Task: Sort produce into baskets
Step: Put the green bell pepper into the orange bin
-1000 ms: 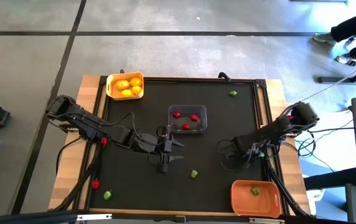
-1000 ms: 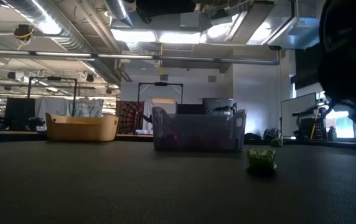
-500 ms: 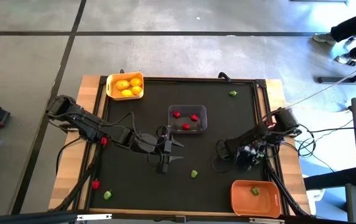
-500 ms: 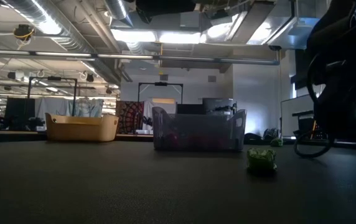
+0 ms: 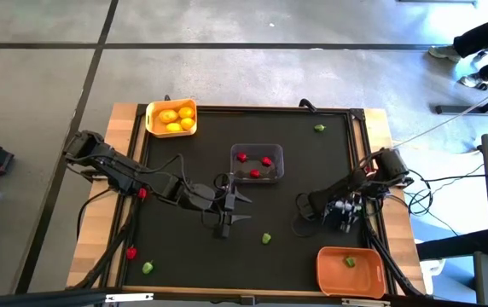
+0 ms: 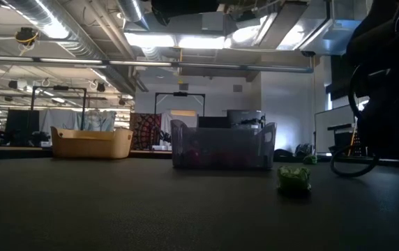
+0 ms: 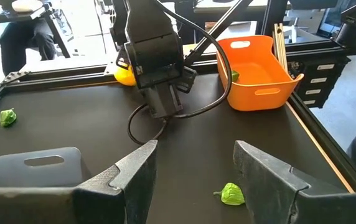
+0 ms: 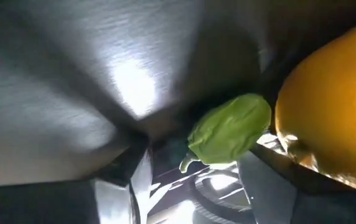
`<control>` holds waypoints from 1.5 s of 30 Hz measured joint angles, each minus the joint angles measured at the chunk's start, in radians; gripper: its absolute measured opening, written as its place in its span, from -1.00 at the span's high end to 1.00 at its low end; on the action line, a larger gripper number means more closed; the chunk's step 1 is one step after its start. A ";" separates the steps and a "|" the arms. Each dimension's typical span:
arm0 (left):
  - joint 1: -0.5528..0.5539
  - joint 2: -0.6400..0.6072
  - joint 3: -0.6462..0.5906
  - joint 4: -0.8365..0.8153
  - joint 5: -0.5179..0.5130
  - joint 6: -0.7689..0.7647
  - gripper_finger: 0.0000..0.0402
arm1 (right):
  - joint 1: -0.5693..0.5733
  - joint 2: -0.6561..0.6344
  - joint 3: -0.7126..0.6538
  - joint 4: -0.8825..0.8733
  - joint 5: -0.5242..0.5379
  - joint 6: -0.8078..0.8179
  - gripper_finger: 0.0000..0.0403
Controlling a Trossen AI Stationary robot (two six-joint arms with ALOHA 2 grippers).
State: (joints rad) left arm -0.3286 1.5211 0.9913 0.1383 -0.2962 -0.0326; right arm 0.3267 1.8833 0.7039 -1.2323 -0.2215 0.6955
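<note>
Green piece (image 5: pixel 266 239) lying loose on the black mat (image 5: pixel 312 170) between the grippers, near the orange basket (image 5: pixel 350 271). Left gripper (image 5: pixel 229 210) just beside it, fingers (image 7: pixel 134 171) spread wide. Right gripper (image 5: pixel 305 207) folded low, its tips lost in shadow, spread or pressed together impossible to tell.

A black tabletop (image 5: pixel 295 111) with a light wood edge fills the middle; a grey floor (image 5: pixel 227 21) lies along the top; a person's legs (image 5: pixel 483 38) show at upper right.
</note>
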 joint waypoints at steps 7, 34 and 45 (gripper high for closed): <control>0.000 0.000 0.000 0.000 0.000 -0.006 -0.02 | 0.001 0.002 -0.002 -0.002 0.071 -0.031 0.36; 0.000 0.000 0.000 -0.001 0.000 -0.013 -0.02 | 0.031 -0.201 0.213 -0.093 0.150 0.067 0.96; 0.000 0.000 0.000 -0.002 0.000 -0.019 -0.02 | 0.224 -0.322 0.424 -0.133 0.162 0.245 0.95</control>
State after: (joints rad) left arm -0.3286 1.5211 0.9916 0.1368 -0.2962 -0.0514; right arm 0.5507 1.5609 1.1280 -1.3650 -0.0593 0.9401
